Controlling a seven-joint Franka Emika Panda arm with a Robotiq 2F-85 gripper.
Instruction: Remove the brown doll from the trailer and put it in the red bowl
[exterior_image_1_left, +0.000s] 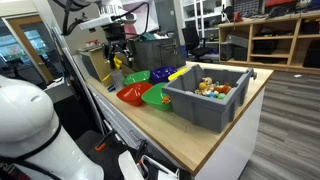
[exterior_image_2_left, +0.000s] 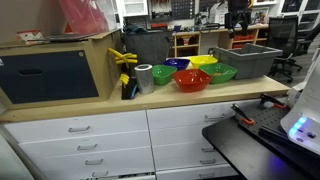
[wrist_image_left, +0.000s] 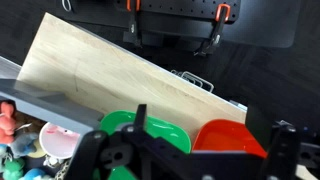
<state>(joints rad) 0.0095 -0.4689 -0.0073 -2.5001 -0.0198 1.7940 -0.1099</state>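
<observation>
The grey trailer bin (exterior_image_1_left: 205, 108) stands on the wooden counter and also shows in the other exterior view (exterior_image_2_left: 245, 62). Several small toys (exterior_image_1_left: 211, 88) lie inside it; I cannot pick out the brown doll among them. The wrist view catches the bin's corner (wrist_image_left: 40, 110) and some toys (wrist_image_left: 20, 140). The red bowl (exterior_image_1_left: 132, 95) (exterior_image_2_left: 192, 80) (wrist_image_left: 225, 140) sits next to a green bowl (exterior_image_1_left: 158, 97) (wrist_image_left: 150, 130). My gripper (exterior_image_1_left: 118, 48) (wrist_image_left: 200, 145) hangs high above these bowls, open and empty, apart from the bin.
More bowls stand behind: yellow (exterior_image_1_left: 166, 73), green (exterior_image_1_left: 135, 76), blue (exterior_image_2_left: 178, 64). A grey canister (exterior_image_2_left: 144, 77) and yellow-black clamps (exterior_image_2_left: 125, 65) stand by a large box (exterior_image_2_left: 60, 70). The counter's front edge (wrist_image_left: 150, 75) drops to the floor.
</observation>
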